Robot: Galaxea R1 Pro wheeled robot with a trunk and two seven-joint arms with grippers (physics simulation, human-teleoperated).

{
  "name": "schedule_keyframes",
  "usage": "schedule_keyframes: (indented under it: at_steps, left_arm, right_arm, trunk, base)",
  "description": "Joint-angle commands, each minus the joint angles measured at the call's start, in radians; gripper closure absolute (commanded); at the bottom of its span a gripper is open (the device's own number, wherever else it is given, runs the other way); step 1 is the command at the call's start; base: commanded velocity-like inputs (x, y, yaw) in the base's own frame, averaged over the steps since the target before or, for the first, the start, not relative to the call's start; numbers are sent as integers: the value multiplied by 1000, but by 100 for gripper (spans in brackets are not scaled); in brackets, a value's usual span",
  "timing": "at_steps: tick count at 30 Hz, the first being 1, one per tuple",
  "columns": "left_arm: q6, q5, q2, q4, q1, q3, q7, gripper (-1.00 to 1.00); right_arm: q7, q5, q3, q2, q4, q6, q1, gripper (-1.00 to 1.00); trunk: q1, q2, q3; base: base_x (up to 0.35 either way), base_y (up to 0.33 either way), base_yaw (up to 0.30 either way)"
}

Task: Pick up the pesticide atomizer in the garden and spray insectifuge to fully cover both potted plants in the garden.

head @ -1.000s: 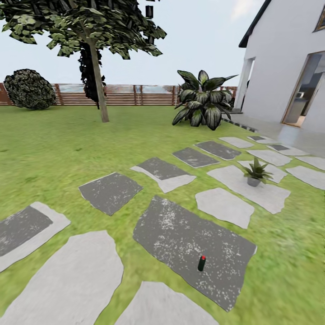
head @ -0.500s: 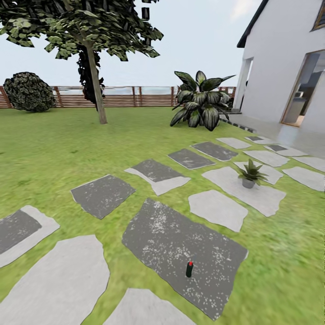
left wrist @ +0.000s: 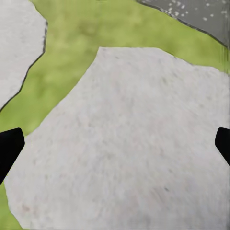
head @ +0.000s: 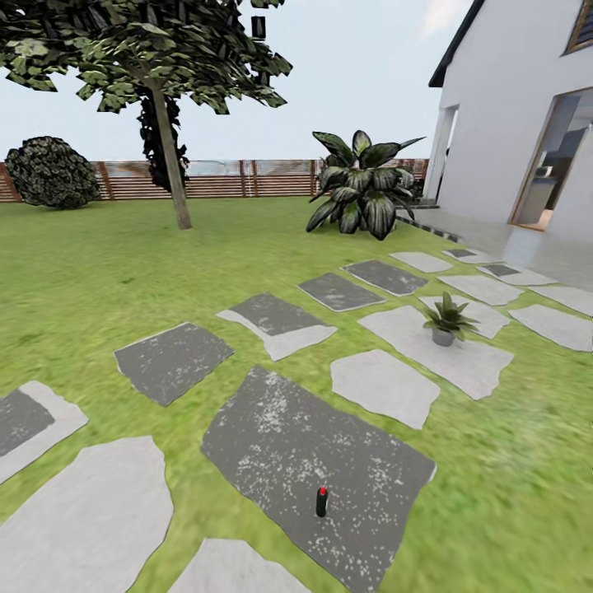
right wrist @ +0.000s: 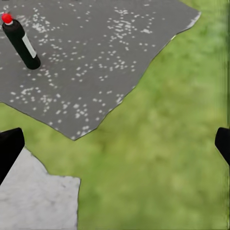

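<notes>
pesticide atomizer (head: 321, 501) upright on dark stone (head: 272, 436) | label unreadable | left hand (left wrist: 115, 143), right hand (right wrist: 115, 143) spread open

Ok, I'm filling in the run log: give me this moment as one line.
phase: approach | pesticide atomizer: upright on dark stepping stone, untouched | potted plant: ahead on pale stone | left gripper: open | right gripper: open

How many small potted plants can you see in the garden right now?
1. The potted plant stands on a pale stepping stone, ahead and right of the pesticide atomizer. The second may be outside the view.
</notes>
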Motion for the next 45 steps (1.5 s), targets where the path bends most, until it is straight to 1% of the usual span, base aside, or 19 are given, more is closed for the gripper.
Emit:
schedule_keyframes:
  at_steps: [1, 21, 28, 39, 45]
  left_arm:
    - [-3, 0, 0, 1, 0, 0, 0, -100]
    - [-3, 0, 0, 1, 0, 0, 0, -100]
    - [-3, 0, 0, 0, 0, 0, 0, -100]
    - [-3, 0, 0, 1, 0, 0, 0, -100]
    - [-3, 0, 0, 1, 0, 0, 0, -100]
  right_arm:
    - [0, 1, -1, 0, 1, -3, -1, -100]
    - [2, 2, 1, 0, 2, -2, -1, -100]
    - [0, 1, 0, 0, 0, -3, -1, -100]
    - [-1, 1, -1, 0, -3, -3, -1, -100]
    - [-1, 1, 0, 0, -2, -3, -1, -100]
  trunk:
    - [0, 0, -1]
    - [0, 0, -1]
    - [0, 0, -1]
    - [0, 0, -1]
    - [0, 0, -1]
  base:
    - [97, -267, 0]
    - [97, -267, 3]
    - [97, -267, 170]
    - [97, -267, 13]
    - [97, -267, 215]
